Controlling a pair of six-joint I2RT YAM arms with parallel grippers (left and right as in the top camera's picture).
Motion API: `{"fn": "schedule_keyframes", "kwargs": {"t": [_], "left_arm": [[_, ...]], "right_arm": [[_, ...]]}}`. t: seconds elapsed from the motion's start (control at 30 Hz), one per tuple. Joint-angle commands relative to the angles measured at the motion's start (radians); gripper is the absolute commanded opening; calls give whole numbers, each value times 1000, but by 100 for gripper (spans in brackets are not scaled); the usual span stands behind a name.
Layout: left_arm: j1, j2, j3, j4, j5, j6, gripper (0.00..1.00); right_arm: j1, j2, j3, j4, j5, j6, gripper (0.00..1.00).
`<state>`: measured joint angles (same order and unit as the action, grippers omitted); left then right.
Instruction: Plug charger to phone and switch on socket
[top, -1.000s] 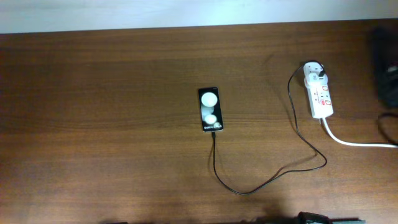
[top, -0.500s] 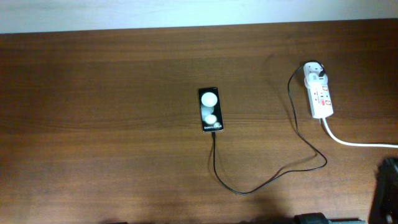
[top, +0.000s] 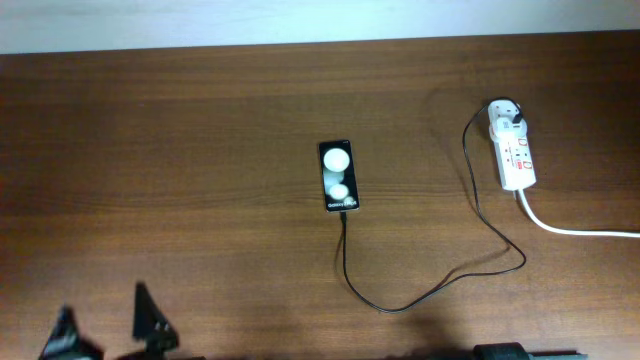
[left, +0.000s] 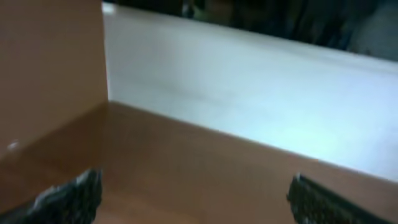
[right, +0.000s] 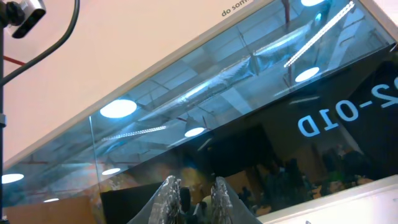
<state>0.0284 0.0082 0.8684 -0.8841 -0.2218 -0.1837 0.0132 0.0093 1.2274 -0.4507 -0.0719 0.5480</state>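
Overhead: charger (top: 344, 250), likely limp and light, meets the phone (top: 338, 176) at its near end; pinch the stiff tip. Left gripper (top: 108, 330) gapes empty; right gripper (right: 194, 184) is slightly open, empty.

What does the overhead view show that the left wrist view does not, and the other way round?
Only the overhead view shows the small black rectangular phone, the long thin black charger cable reaching its lower edge, the white plug head seated in the white oblong power strip, and the thick white cord leaving that strip. Only the left wrist view shows a brown upright panel at the left. Both show the brown wooden table, a pale surface beyond its edge and the left gripper, its fingers wide apart.
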Motion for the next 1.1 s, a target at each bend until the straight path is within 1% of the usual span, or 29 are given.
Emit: {"fn": "schedule_keyframes", "kwargs": {"t": [0.0,0.13,0.3,0.43,0.5,0.6,1.07], "left_arm": [[-1,-1,-162,127,24,-10,99],[-1,-1,-365,284,24,-10,99],[-1,-1,-632,571,24,-10,99],[-1,-1,-770,720,32,-10,99],[-1,-1,-819,789,77,-10,99],[-1,-1,-858,814,87,-10,99],[-1,0,-859,816,84,-9,99]], "right_arm": [[-7,-4,0,2,-11,-6,21],[-7,-4,0,2,-29,-6,22],[-7,-4,0,2,-33,-6,24],[-7,-4,0,2,-68,-6,24],[-7,-4,0,2,-76,-5,24],[-7,-4,0,2,-78,-6,24],[-7,-4,0,3,-79,-5,24]]}}
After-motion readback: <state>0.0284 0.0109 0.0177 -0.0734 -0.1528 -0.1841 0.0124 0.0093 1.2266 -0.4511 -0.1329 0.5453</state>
